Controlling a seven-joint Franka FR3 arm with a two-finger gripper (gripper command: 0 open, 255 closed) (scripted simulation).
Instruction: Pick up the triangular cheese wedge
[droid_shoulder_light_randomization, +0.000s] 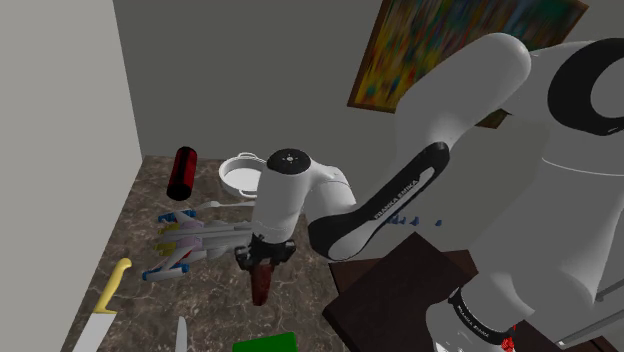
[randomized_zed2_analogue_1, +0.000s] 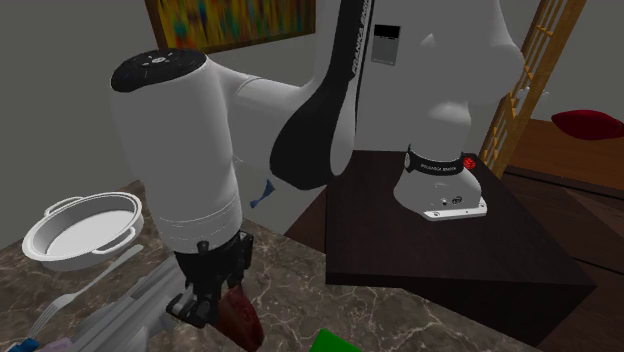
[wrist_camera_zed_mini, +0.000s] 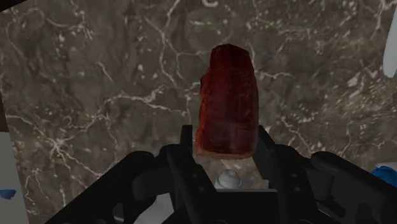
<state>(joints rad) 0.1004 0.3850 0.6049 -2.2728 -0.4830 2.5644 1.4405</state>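
Observation:
The wedge is a dark red-brown block, narrow and tapering, clasped at one end between my two black fingers. My gripper is shut on it. In the shoulder view the wedge hangs point-down from the gripper over the brown marbled counter. The second exterior view has the gripper with the wedge sticking out below it, close to the counter. Whether the wedge's tip touches the surface I cannot tell.
A white two-handled pot stands behind the gripper, with a dark red cylinder beside it. A grey toy spacecraft with blue tips lies close to the gripper. A yellow-handled knife and a green item lie nearer. The dark stand borders the counter.

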